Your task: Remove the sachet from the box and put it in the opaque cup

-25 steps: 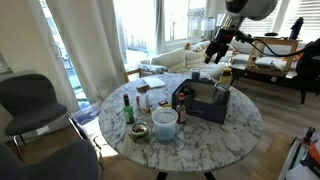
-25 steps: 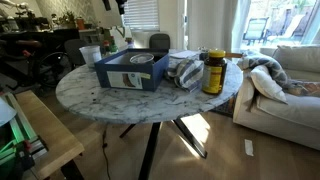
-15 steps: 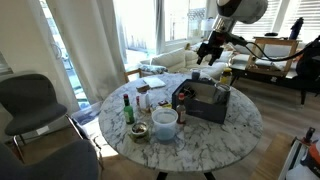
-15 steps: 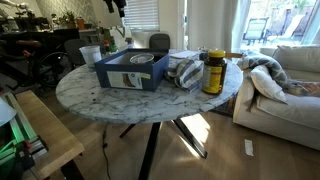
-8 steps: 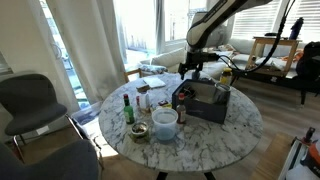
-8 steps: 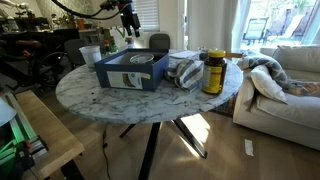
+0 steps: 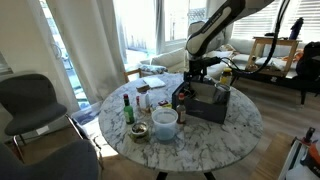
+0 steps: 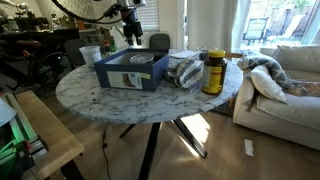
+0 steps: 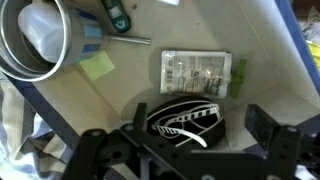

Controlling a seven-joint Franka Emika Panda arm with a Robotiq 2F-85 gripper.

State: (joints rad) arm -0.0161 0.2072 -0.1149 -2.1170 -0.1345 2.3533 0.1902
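A flat pale sachet with a green edge lies on the floor of the blue box, which also shows in an exterior view. My gripper is open and empty, hovering over the box above a black round item with white stripes, just short of the sachet. In both exterior views the gripper hangs above the box's far end. A white cup stands on the table beside the box.
The box also holds a metal cup, a green note and a marker. On the marble table stand a yellow-lidded jar, a crumpled bag, bottles and a small dish.
The arm has swung down from high behind the table and now hangs over the blue box. The jaws stay open and nothing on the table has moved.
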